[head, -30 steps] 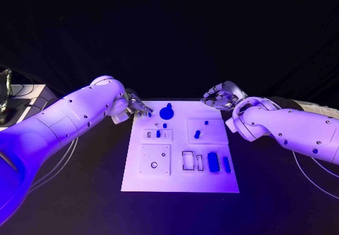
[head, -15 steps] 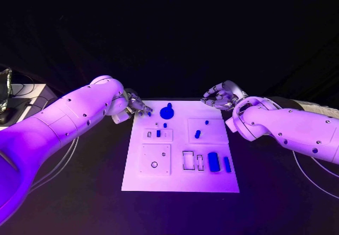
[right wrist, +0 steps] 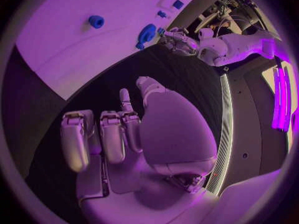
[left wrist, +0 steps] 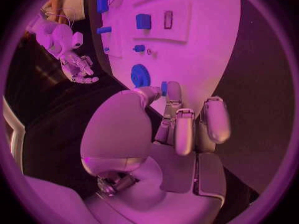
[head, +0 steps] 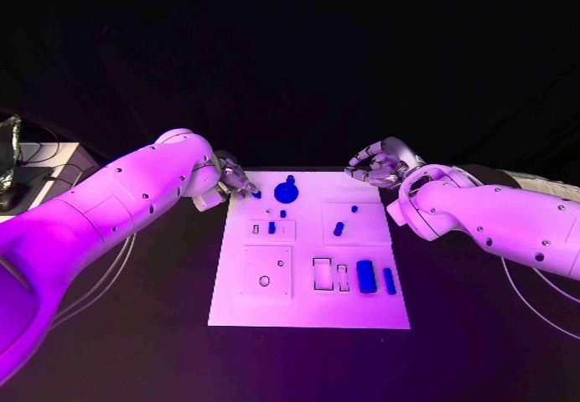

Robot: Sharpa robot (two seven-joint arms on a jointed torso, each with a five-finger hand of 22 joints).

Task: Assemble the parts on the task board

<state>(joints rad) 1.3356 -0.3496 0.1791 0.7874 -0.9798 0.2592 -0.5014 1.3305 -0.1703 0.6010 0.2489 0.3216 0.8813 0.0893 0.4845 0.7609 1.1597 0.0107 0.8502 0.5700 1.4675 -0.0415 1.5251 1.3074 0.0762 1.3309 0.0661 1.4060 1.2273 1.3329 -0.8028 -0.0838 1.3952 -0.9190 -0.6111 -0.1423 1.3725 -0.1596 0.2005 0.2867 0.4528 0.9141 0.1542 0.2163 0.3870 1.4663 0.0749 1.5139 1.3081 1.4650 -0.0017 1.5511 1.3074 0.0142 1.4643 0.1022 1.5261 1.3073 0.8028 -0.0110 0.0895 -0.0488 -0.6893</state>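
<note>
Black table [head: 145,335], with the white task board [head: 308,310] flat in its middle. At the board's far left corner, the left hand [head: 227,184]: thumb and one finger pinched on a small blue part [left wrist: 164,88], the other fingers bent alongside above the board's edge. Just beside that pinch, lying on the board and apart from the fingers, a round blue part [head: 287,193].

Off the board's far right corner, over the table, the right hand [head: 380,165]: fingers curled in toward the palm, nothing between them, touching neither board nor parts.

Nearer than the round part, a tiny blue peg [head: 283,213]. Below it, on the left oblong panel, a short blue part [head: 271,228] between two small slots. On the right square panel, an oblong blue part [head: 339,228], with a blue dot [head: 354,208] just beyond it.

In the near right area, two rectangular outlines [head: 323,274], then a thick blue bar [head: 365,277] and a thin blue bar [head: 389,280], side by side and apart. On the near left panel, an oval hole [head: 264,282].
</note>
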